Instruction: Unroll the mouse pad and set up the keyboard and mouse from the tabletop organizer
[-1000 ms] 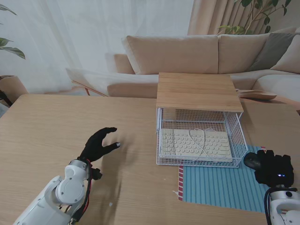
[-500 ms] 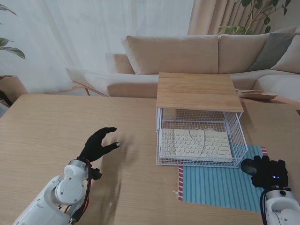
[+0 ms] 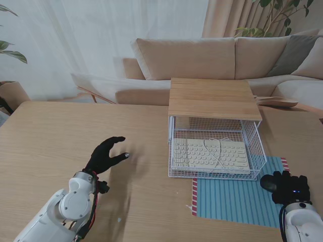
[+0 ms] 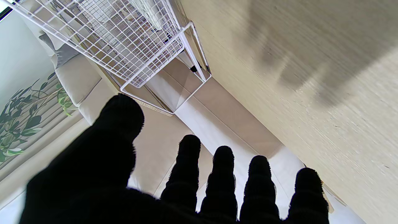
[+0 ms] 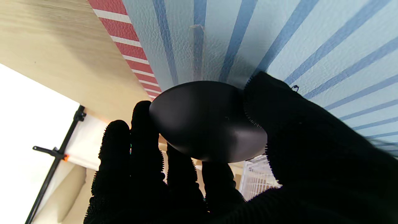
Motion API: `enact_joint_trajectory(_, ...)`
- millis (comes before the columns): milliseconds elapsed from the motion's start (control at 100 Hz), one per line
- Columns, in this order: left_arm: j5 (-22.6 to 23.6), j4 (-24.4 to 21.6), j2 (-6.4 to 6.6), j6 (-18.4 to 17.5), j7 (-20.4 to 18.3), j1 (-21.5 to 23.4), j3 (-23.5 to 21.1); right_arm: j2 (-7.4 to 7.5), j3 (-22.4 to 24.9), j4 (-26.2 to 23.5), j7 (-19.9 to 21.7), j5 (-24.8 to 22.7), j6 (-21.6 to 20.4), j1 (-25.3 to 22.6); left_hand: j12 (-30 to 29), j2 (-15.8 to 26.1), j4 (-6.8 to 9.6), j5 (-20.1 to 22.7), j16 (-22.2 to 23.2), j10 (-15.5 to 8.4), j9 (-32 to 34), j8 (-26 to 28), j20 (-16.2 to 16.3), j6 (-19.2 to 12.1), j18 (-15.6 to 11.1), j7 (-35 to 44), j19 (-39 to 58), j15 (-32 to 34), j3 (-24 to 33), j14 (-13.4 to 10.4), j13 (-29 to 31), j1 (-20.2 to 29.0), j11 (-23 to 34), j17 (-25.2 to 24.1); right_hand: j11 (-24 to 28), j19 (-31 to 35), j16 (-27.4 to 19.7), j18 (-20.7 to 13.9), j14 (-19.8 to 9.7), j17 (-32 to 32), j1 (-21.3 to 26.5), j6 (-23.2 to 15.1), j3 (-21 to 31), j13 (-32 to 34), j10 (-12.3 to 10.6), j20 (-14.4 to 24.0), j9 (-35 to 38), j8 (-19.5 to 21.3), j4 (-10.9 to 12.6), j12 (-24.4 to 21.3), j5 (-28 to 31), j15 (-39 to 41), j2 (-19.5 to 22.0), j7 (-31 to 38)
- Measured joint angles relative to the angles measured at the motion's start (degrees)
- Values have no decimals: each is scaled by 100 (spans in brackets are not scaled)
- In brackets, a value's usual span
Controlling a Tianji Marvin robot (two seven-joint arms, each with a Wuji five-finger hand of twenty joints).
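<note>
From the stand, the mouse pad [image 3: 241,197] lies unrolled just in front of the organizer [image 3: 216,132], the keyboard [image 3: 210,156] inside it. The right hand [image 3: 289,188] holds the mouse [image 3: 268,182] at the pad's right edge; the left hand [image 3: 105,155] hovers empty, fingers spread, well left of the organizer.

Left wrist: spread fingers [image 4: 221,177], nothing gripped.

Right wrist: thumb and fingers [image 5: 141,149] pinch the mouse [image 5: 205,119] close over the stripes. Best lowered flat, then released gently.

Matt wood-grain table [image 3: 60,131], white wire organizer [image 3: 255,146], seemingly leathery striped mouse pad [image 5: 279,40], smooth mouse [image 5: 205,121]
</note>
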Motion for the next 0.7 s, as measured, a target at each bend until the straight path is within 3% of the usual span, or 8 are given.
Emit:
enact_joint_trajectory(100,0,-6,0,2,0,5,-2,5,-11,-9,0,12,6,-3,0,0,0,0,0,0,0,0,0,0,0,0,0,0,0,0,0,0,0,0,5,-18,-21,-53,-63,-58,0,0,-1,-60,-11,-44,-116,-56,1,-184,-81,-260,108,-89)
enact_joint_trajectory(150,0,-9,0,2,1,6,-3,7,-15,-26,49,8,7,-7,0,0,0,0,0,0,0,0,0,0,0,0,0,0,0,0,0,0,0,0,-41,-108,-95,-68,-94,-122,-28,0,-8,-168,-26,-54,-158,-136,114,-347,-105,-369,178,-214)
enact_joint_trajectory(260,-1,-12,0,4,1,7,-3,12,-11,-158,384,-5,60,-48,0,0,0,0,0,0,0,0,0,0,0,0,0,0,0,0,0,0,0,0,-186,-199,-212,-140,-208,-383,-178,-108,-32,-540,-139,-103,-419,-345,122,-710,-330,-681,488,-519)
enact_joint_trajectory(310,-1,-12,0,5,1,7,-3,12,-5,-225,464,-6,86,-79,0,0,0,0,0,0,0,0,0,0,0,0,0,0,0,0,0,0,0,0,-351,-276,-289,-142,-213,-506,-272,-130,-32,-683,-149,-104,-580,-413,353,-844,-405,-858,539,-679)
enact_joint_trajectory(420,-1,-13,1,6,0,8,0,12,11,-289,412,-74,97,-129,0,0,0,0,0,0,0,0,0,0,0,0,0,0,0,0,0,0,0,0,-692,-470,-399,-149,-220,-743,-423,-137,-52,-1019,-166,-106,-934,-537,354,-1033,-625,-1093,585,-887)
enact_joint_trajectory(700,-3,-14,1,10,-7,7,5,3,115,-411,305,-158,67,-242,0,0,0,0,0,0,0,0,0,0,0,0,0,0,0,0,-1,0,0,0,-922,-897,-593,-144,-223,-1026,-541,-150,-169,-1370,-177,-90,-1273,-599,354,-1221,-762,-1448,606,-1130)
